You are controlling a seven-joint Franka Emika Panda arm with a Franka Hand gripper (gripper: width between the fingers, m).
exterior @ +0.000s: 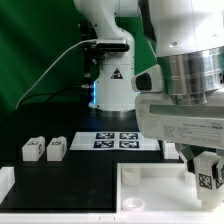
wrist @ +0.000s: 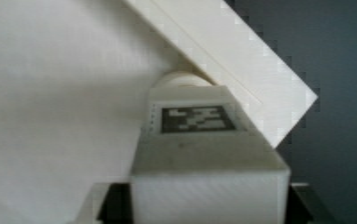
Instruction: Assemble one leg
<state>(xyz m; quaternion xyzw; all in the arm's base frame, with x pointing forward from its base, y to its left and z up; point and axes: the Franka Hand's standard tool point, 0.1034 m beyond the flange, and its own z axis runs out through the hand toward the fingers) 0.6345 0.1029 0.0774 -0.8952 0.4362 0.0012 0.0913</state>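
My gripper is shut on a leg, a small white block with a black-and-white tag, and holds it over the right corner of the large white tray-like part. In the wrist view the held leg fills the middle, tag up, with its tip at the inner corner of the tray's raised rim. Dark fingers press both sides of the leg. Two more legs lie side by side on the black table at the exterior view's left.
The marker board lies flat behind the tray, in front of the arm's white base. A white block sits at the exterior view's left edge. A green backdrop stands behind.
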